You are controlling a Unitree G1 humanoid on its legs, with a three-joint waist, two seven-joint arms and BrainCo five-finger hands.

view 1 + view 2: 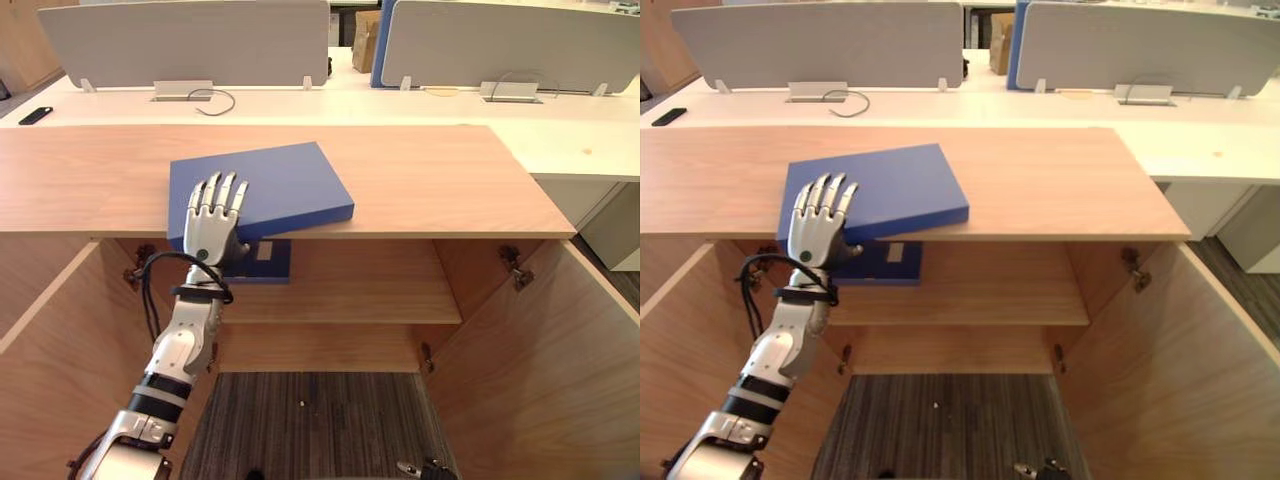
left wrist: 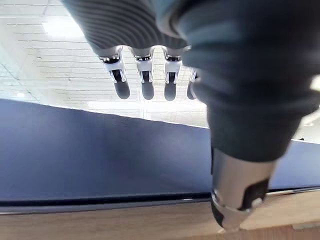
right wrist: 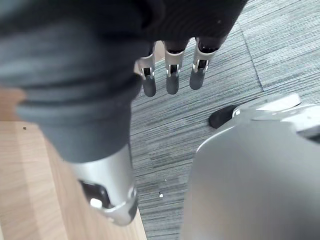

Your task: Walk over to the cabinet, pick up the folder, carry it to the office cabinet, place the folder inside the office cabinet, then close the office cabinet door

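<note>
The blue folder (image 1: 275, 185) lies flat on the wooden cabinet top (image 1: 430, 180), towards its left half; its long axis runs roughly along the cabinet's front edge, skewed so that the right end swings a little away from the robot and the near left corner juts out past the front edge; a thick side edge faces the robot.

The left hand (image 1: 208, 232) is at that jutting corner, spread wide; in the left wrist view its fingers (image 2: 146, 85) are straight and stand clear above the blue cover, while the thumb (image 2: 235, 200) sits low at the folder's near edge by the wood; nothing is clasped.

The right hand (image 3: 172, 80) hangs with relaxed, straight fingers over the grey carpet (image 1: 320, 420), holding nothing.

Just under the top's front edge, beside the thumb, a second blue piece (image 1: 268, 265) with a pale label shows (whether it belongs to the folder or stands apart, I cannot tell).

Below, the left door (image 1: 50, 370) and the right door (image 1: 540, 360) stand wide open on either side of the inner shelf (image 1: 370, 290).

Behind the cabinet is a white desk (image 1: 560, 135) with grey divider panels (image 1: 190, 45), a black cable (image 1: 215, 97) and a small dark object (image 1: 35, 115) at far left.
</note>
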